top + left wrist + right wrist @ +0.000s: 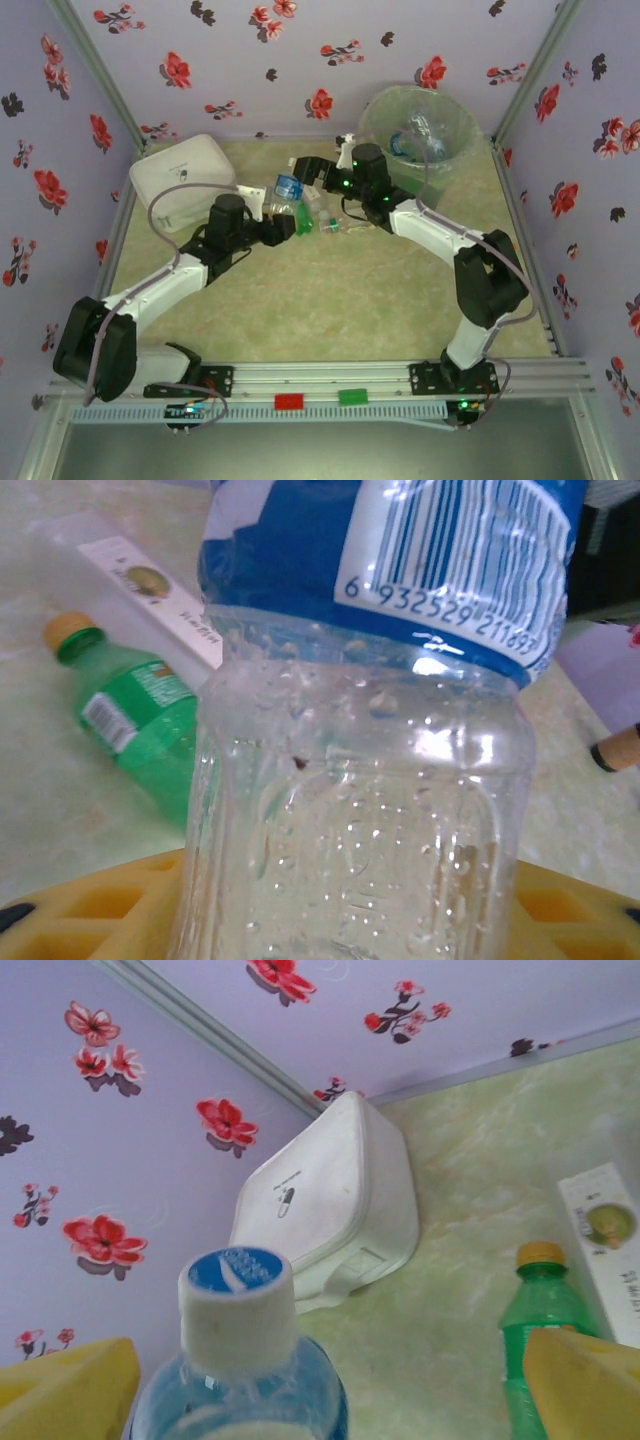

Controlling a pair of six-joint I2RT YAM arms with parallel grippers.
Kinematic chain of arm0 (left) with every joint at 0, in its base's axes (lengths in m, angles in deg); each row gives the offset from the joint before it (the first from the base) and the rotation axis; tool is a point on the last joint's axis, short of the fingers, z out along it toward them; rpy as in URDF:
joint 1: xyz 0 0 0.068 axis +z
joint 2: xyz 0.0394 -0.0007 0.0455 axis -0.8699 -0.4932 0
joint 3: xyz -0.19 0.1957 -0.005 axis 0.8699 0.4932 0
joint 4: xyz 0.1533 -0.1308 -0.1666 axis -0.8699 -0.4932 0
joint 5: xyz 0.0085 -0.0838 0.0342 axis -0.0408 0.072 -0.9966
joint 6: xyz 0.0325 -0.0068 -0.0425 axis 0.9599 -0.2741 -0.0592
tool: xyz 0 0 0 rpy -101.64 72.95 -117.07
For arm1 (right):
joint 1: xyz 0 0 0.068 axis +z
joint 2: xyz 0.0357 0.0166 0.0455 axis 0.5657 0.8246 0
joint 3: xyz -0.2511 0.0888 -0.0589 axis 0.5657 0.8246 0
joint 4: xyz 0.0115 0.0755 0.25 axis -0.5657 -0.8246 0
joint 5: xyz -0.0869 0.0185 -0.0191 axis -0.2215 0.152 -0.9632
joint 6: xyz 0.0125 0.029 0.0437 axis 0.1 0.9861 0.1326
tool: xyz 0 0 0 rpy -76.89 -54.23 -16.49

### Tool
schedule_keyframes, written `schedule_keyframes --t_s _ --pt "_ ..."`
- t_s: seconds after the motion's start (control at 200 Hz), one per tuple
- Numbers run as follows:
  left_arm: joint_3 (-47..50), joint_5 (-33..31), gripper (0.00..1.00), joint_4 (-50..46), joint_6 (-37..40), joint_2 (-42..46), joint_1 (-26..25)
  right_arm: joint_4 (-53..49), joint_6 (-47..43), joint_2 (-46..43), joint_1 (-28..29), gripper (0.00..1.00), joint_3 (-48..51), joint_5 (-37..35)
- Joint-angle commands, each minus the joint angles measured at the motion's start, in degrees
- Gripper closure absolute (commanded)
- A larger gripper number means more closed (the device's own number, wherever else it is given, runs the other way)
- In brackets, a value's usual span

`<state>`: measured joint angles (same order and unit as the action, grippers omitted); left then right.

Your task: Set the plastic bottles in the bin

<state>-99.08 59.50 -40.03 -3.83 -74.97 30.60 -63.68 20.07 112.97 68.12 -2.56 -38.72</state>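
**Left gripper presented a bottle for handover**

Your left gripper (284, 224) was clamped on the lower body of a clear blue-labelled bottle (370, 810). Its cap end was thrust between the wide-open, empty fingers of your right gripper (330, 1390). That looked like a handover, since the bin (465, 120) stood at the far right, on the right arm's side.

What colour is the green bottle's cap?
The cap is orange; right wrist view shows it best.
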Motion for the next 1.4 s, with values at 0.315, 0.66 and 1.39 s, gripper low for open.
schedule_keyframes --t_s 0.315,0.66,1.39 --pt "-1.95 1.12 0.47 5.58 -0.37 0.6 -1.35 5.16 4.56 2.49 2.26 0.23 -1.89 7.15" --pt "-3.7 1.25 0.41 6.42 -0.46 -0.5 -2.06 1.42 0.96 0.65 2.6 0.51 -2.3 5.51" --pt "4.92 -23.46 0.0 1.64 -16.99 7.14 4.32 -39.16 -41.94 -12.04 -6.86 0.55 -28.49 -41.31"
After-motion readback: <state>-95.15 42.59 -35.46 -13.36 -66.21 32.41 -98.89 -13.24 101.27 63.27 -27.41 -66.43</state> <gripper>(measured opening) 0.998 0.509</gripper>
